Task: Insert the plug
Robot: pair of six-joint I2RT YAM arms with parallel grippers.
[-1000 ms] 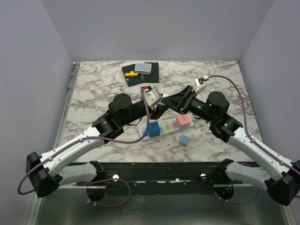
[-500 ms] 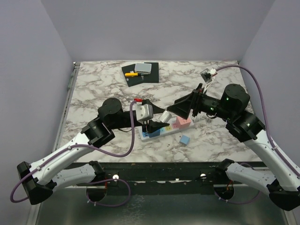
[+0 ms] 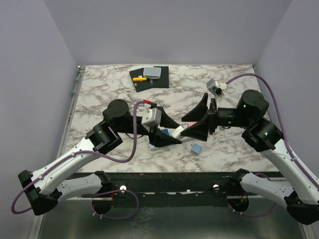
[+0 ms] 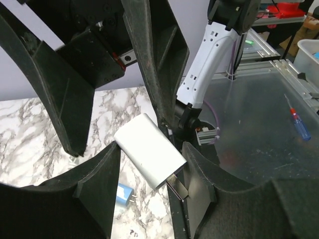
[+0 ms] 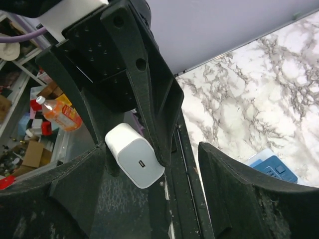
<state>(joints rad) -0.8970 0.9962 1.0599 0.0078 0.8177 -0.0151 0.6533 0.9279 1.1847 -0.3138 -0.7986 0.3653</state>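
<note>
A white plug (image 4: 148, 155) hangs above the table, tilted between the fingers of my left gripper (image 4: 152, 172). One corner rests on one finger and its metal prongs (image 4: 179, 186) on the other. My right gripper (image 5: 152, 154) faces the left gripper tip to tip. Its fingers are spread wide around the plug (image 5: 133, 155) and do not press on it. In the top view the two grippers (image 3: 168, 134) (image 3: 195, 124) meet over the power strip (image 3: 164, 133), which they mostly hide. A blue part of the strip (image 5: 271, 167) shows in the right wrist view.
A small blue cube plug (image 3: 196, 148) lies loose on the marble near the front edge and also shows in the left wrist view (image 4: 123, 194). A black mat (image 3: 149, 78) with a grey box and a yellow tool lies at the back.
Both arms moved up and over the strip and turned their wrists. The grippers now point at each other, with the white plug lifted between them. The right gripper has opened wide.
</note>
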